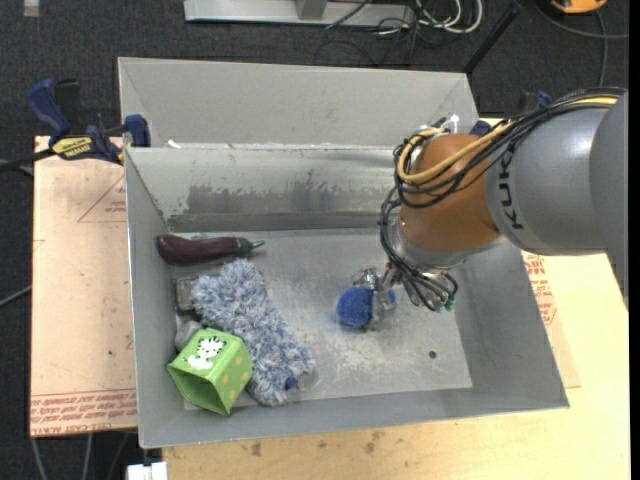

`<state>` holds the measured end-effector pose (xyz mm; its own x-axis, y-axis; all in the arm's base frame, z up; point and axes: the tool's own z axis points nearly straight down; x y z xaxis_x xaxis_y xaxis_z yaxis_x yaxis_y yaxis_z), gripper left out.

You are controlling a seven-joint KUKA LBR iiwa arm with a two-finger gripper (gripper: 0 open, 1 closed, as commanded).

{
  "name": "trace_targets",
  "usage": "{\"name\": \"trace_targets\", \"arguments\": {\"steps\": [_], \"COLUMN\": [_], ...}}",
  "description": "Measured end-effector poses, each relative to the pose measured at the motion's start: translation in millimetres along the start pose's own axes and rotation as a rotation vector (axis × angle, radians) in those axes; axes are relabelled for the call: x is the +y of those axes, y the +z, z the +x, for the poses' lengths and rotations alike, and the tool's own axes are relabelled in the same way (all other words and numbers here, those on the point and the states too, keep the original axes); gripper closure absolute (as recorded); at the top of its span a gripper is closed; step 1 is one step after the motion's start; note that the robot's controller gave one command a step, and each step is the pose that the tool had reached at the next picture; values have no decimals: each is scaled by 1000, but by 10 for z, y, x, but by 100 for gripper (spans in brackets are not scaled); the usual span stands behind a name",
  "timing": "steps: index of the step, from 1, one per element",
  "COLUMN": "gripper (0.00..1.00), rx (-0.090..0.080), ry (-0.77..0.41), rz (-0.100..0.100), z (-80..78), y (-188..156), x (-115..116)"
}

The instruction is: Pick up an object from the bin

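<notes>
A small blue fuzzy ball (353, 309) lies near the middle of the bin floor. My gripper (376, 290) reaches down from under the orange cover, and its fingertips sit at the ball's upper right edge, touching or nearly touching it. I cannot make out from here whether the ball sits between them.
At the left of the bin lie a dark purple eggplant (199, 248), a blue-grey shaggy cloth (250, 323) and a green cube with a white animal picture (211, 369). A small grey thing (187, 292) peeks out beside the cloth. Bare floor lies at the front right.
</notes>
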<state>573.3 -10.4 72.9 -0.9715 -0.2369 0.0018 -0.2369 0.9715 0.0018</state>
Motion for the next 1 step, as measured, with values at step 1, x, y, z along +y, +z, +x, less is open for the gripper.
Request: {"name": "trace_targets", "arguments": {"steps": [1], "gripper": [100], "rx": [-6], "ry": [-144], "rz": [1], "z": [-738], "y": [-518], "x": [125]}}
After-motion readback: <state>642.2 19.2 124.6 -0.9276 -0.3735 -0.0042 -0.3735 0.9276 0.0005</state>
